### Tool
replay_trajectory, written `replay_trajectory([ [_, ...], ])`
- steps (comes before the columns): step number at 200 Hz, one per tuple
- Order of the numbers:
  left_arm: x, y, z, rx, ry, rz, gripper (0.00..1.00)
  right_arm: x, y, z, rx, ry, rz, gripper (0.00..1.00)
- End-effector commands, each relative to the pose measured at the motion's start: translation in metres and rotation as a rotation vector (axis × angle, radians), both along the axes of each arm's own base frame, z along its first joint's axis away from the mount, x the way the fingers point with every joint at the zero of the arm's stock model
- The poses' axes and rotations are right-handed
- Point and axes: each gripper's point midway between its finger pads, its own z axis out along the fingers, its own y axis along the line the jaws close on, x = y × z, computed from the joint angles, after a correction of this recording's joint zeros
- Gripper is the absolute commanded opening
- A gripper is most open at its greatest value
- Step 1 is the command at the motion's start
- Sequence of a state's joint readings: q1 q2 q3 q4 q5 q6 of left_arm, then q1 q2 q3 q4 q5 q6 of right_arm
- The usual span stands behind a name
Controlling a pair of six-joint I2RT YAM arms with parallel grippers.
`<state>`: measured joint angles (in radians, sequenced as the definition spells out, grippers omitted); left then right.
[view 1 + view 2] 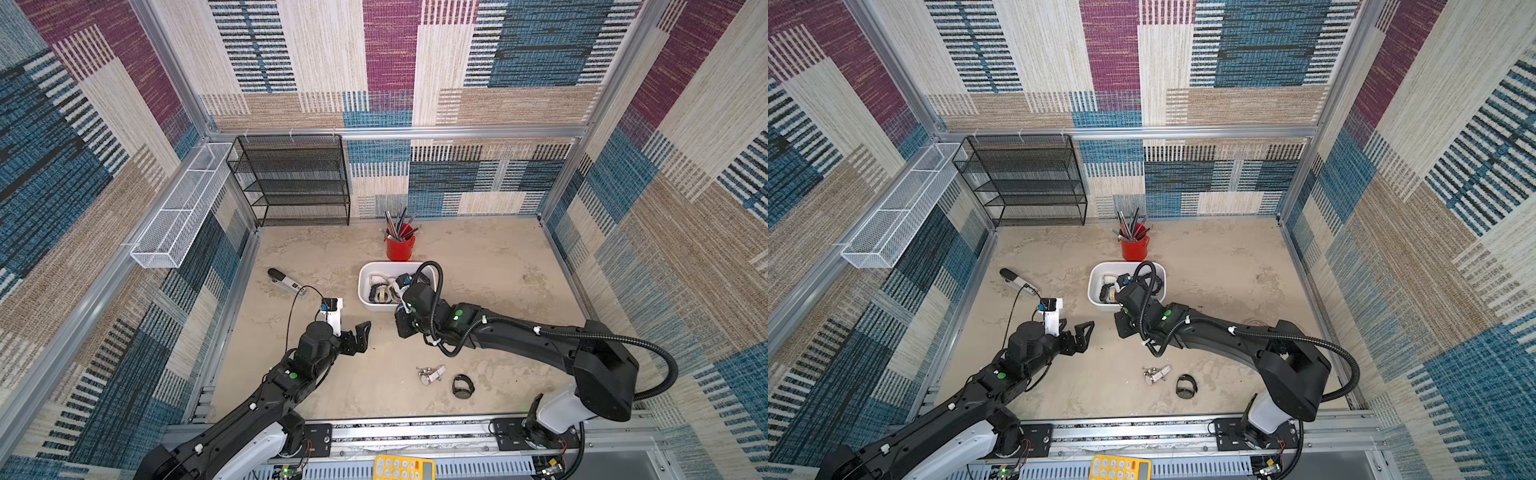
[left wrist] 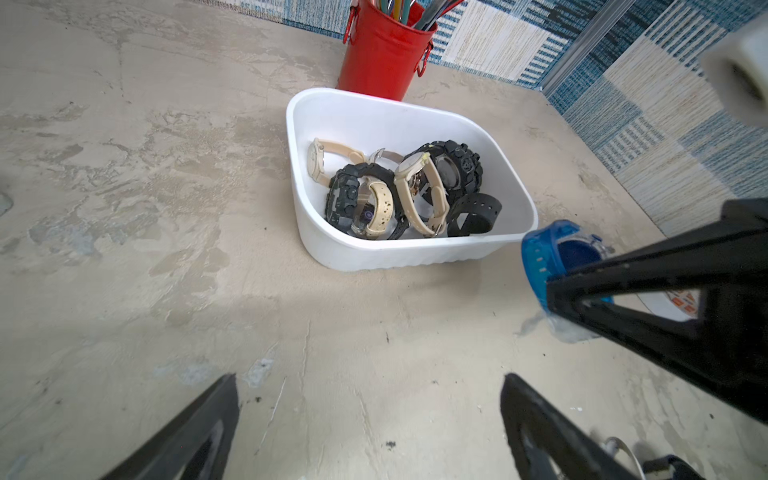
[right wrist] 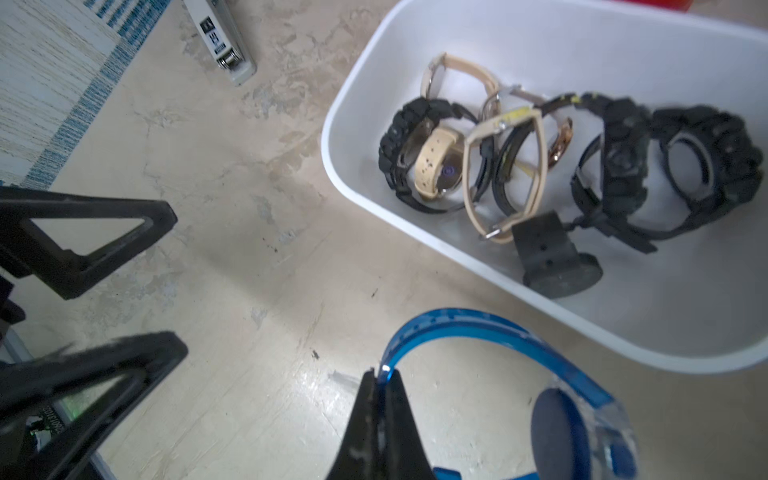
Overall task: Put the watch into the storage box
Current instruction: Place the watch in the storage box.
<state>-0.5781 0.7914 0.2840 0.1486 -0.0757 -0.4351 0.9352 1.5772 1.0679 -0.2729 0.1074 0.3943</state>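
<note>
Bench (image 3: 249,249) below — my right pincer (image 3: 381,374) is gripping the blue watch (image 3: 557,432); I'm aiming over the storage box (image 3: 582,33) rim ahead.

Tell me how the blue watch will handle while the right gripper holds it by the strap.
Probably floppy: the right gripper pinches only the thin strap of the blue watch, so its case likely dangles and swings. The glossy plastic looks slippery, so it may slide out.
</note>
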Motion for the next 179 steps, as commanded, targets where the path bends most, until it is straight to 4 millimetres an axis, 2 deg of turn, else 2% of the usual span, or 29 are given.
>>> replay_trajectory([
  [1, -0.003, 0.005, -0.004, 0.008, 0.017, 0.019, 0.99, 0.017, 0.012, 0.016, 0.003, -0.079, 0.029, 0.0],
  [45, -0.006, 0.009, -0.003, 0.016, 0.011, 0.023, 0.99, 0.06, 0.034, 0.032, 0.026, -0.141, 0.069, 0.0],
  [66, -0.007, 0.01, 0.001, 0.019, 0.007, 0.023, 0.99, 0.083, 0.043, 0.033, 0.033, -0.151, 0.081, 0.0],
  [129, -0.01, 0.015, 0.003, 0.029, 0.009, 0.038, 0.99, 0.133, 0.072, 0.015, 0.019, -0.175, 0.099, 0.0],
  [140, -0.01, 0.015, 0.003, 0.027, 0.011, 0.041, 0.99, 0.137, 0.072, 0.002, 0.006, -0.159, 0.099, 0.0],
  [145, -0.01, 0.016, 0.002, 0.026, 0.013, 0.041, 0.99, 0.142, 0.077, 0.011, 0.023, -0.176, 0.096, 0.0],
  [179, -0.011, 0.016, 0.004, 0.007, 0.009, 0.045, 0.99, 0.154, 0.083, -0.003, 0.022, -0.184, 0.085, 0.0],
])
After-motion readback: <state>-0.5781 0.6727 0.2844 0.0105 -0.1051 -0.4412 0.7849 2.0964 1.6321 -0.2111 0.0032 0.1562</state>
